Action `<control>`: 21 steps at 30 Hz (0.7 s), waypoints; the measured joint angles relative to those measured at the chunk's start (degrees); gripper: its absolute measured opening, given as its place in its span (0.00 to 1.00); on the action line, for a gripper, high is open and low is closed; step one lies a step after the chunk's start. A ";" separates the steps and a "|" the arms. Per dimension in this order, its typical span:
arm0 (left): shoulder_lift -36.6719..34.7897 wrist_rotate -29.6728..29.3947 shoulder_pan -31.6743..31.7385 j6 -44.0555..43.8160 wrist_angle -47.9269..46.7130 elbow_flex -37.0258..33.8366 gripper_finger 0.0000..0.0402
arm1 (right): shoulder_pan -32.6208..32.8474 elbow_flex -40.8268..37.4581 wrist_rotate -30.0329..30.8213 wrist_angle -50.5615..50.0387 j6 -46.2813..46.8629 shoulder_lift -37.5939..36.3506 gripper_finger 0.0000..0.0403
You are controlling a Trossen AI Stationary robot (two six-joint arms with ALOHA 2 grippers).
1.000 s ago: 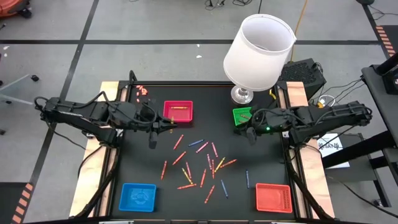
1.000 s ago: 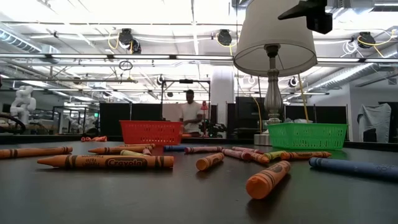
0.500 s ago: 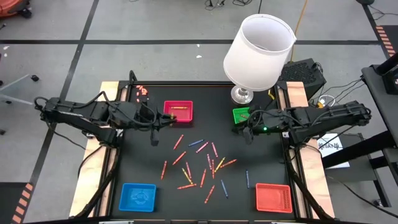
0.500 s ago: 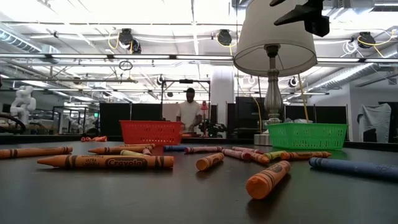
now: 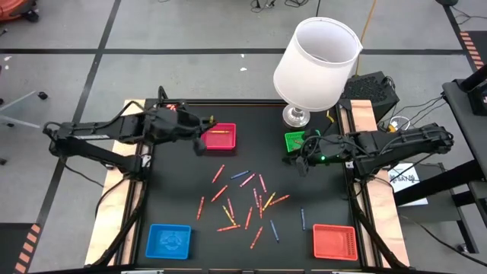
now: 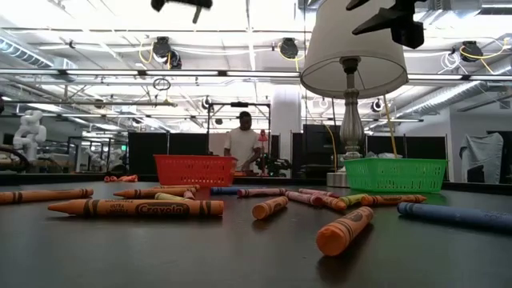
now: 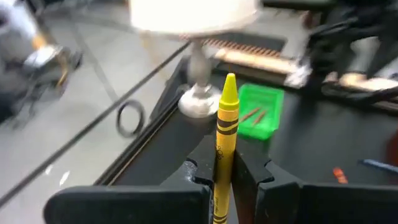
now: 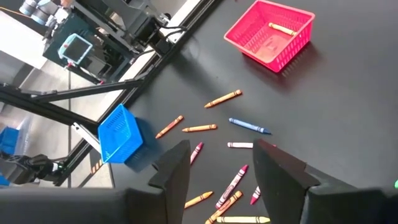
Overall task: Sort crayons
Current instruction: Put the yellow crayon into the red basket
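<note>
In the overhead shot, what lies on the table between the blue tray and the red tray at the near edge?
In the high view, between the blue tray and the red tray lie a few crayons, red and blue; otherwise bare black table.

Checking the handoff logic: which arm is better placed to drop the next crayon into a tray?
Left. Its pincer is shut on a yellow crayon, beside the pink tray. The right pincer is open and holds nothing.
</note>
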 joint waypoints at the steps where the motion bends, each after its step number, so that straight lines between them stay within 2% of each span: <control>1: 0.75 -0.06 1.14 -0.49 -0.34 0.07 0.06 | 0.01 0.00 -0.01 -0.07 0.00 0.09 0.39; 4: 3.13 0.78 3.99 -1.71 -4.15 -0.09 0.06 | 0.01 0.00 -0.02 0.01 0.53 0.40 0.39; 13: 11.88 9.72 8.87 -1.79 -6.30 -0.02 0.06 | 0.01 0.00 -0.09 0.01 3.52 0.82 0.39; 21: 19.28 11.25 10.57 -1.75 -7.70 -0.02 0.06 | 0.03 0.00 -0.07 0.06 5.73 1.15 0.39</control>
